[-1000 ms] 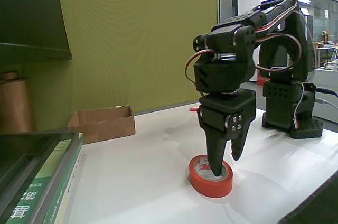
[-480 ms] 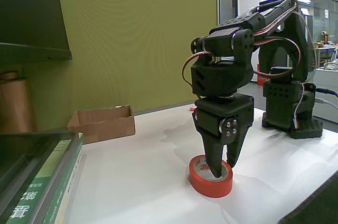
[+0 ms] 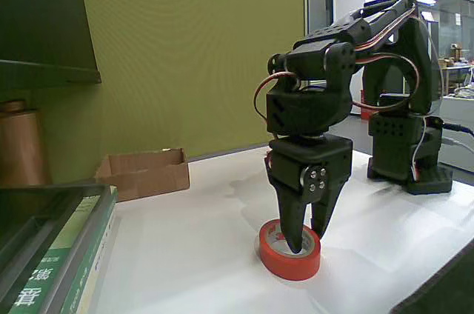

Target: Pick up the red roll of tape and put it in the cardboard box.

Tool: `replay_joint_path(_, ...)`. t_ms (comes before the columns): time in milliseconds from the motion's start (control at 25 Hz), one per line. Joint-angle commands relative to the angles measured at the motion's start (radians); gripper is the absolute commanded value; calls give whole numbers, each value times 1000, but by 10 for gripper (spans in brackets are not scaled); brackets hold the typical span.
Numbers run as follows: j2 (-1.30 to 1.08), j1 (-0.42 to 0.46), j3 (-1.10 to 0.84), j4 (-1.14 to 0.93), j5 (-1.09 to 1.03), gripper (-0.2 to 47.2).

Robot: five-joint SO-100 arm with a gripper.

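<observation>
The red roll of tape (image 3: 284,263) lies on the white table, near the front, its white core showing. My black gripper (image 3: 307,241) points straight down onto it. One finger is inside the core and the other goes down outside the roll's far right wall, so the jaws are shut on that wall. The roll looks slightly tipped. The cardboard box (image 3: 144,173) stands apart at the back left of the table, against the green wall, its top open.
A tall brown cylinder (image 3: 22,144) stands at the far left behind a stack of books (image 3: 70,269). The arm's base (image 3: 411,162) sits at the back right. The table's dark edge (image 3: 437,292) cuts across the lower right corner.
The jaws have narrowed a little, pinching the roll's wall. The gripper and the roll have shifted a little to the left.
</observation>
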State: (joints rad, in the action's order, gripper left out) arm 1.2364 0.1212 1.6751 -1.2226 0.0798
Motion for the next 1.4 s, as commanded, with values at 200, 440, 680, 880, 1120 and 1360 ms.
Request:
replay_joint_path(200, 49, 11, 12, 29, 28, 97)
replay_joint_path(440, 74, -8, 12, 46, 2, 52)
replay_joint_path(680, 109, -34, 23, 69, -25, 10)
replay_joint_path(880, 126, -34, 35, 75, -25, 1)
replay_joint_path(1120, 161, -57, 48, 95, -51, 0)
replay_joint_path(1360, 227, -104, 35, 123, -100, 0)
